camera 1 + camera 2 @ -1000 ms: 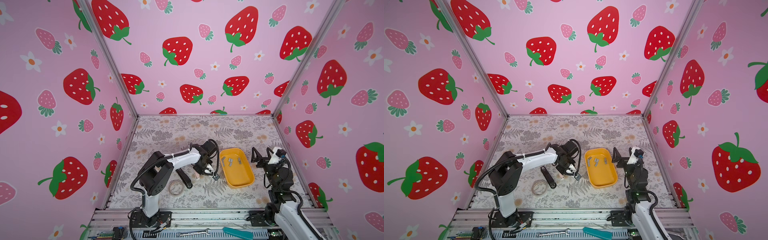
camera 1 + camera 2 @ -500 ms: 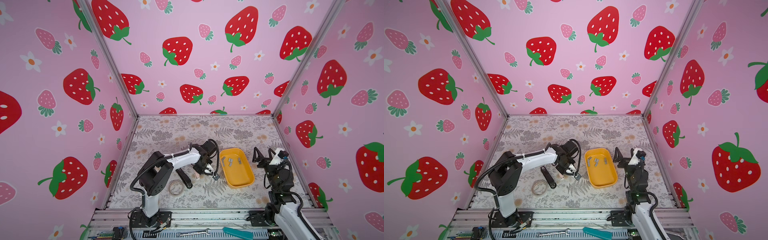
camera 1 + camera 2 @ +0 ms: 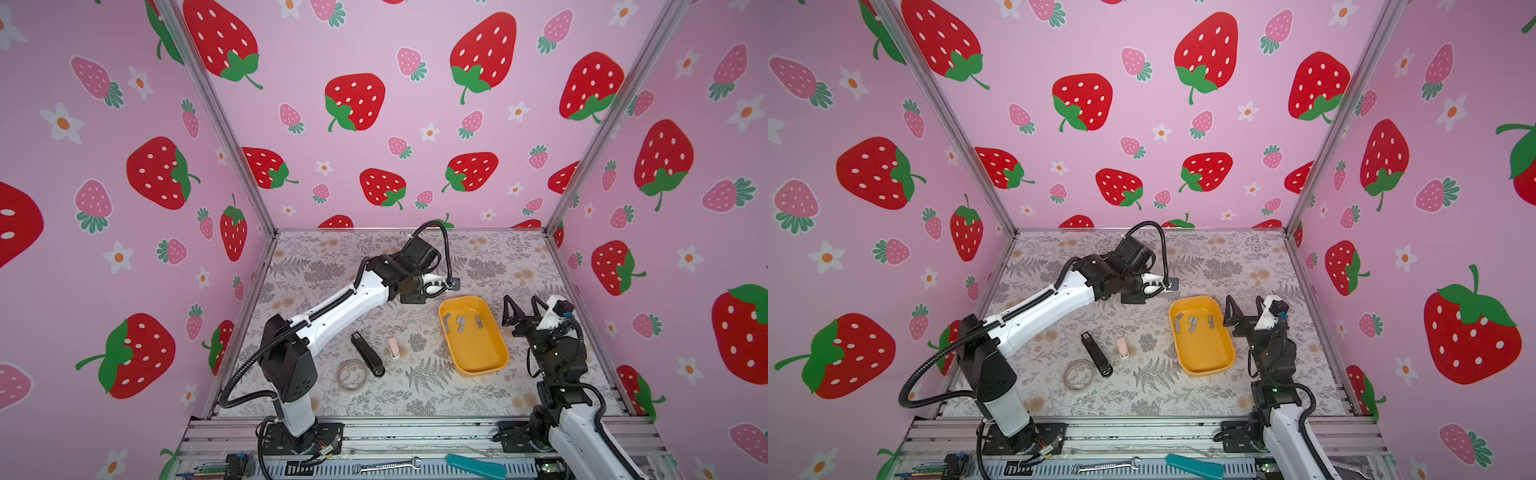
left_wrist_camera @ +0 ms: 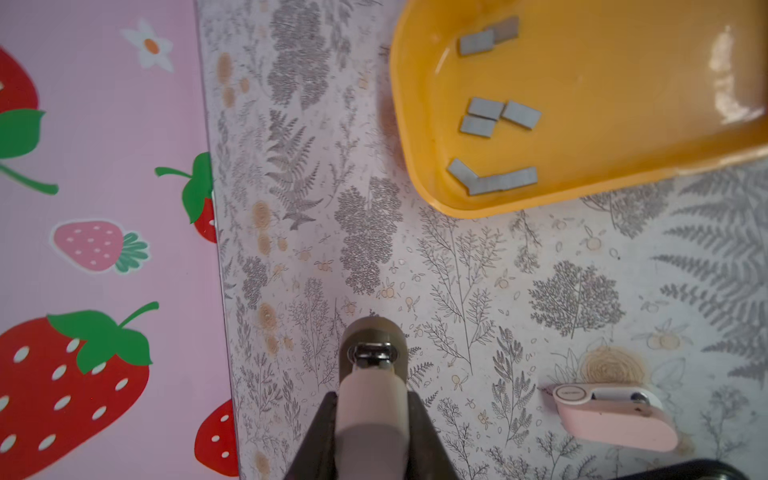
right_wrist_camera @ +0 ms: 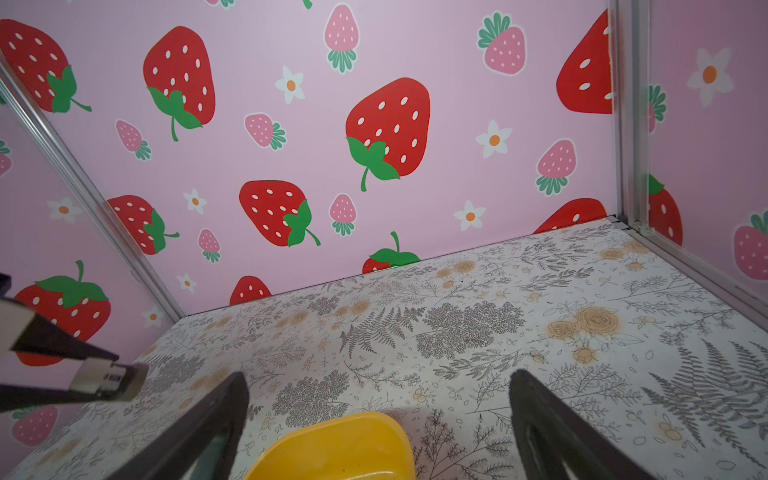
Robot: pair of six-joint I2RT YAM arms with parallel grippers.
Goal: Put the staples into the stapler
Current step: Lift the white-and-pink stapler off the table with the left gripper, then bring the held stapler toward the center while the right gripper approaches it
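In both top views, left gripper [image 3: 435, 286] pressed tight on a small white stapler [image 3: 448, 284], held off the floral mat [image 3: 415, 399] at 11 o'clock of the yellow tray [image 3: 478, 353]. Staples [image 3: 460, 322], short grey strips, loose inside the tray at its 12 o'clock end, well apart from the held stapler. Right gripper [image 3: 521, 309] spread wide at 2 o'clock of the tray, near its rim. At 9 o'clock of the tray, flat on the mat: a pink stapler [image 3: 392, 347], then a black stapler [image 3: 368, 353], with a clear tape ring [image 3: 352, 376] at 7 o'clock of the black one. From the left wrist: dark fingers [image 4: 322, 436] clamped on both sides of the white stapler body, metal nose poking out past them. Beyond it, the tray with several staple strips gathered at one end, and the pink stapler lying on the mat, near the tray but not touching. From the right wrist: two fingers [image 5: 220, 415] far apart, the tray's rim low between them, the held white stapler also in sight, its metal tip clear of the mat.
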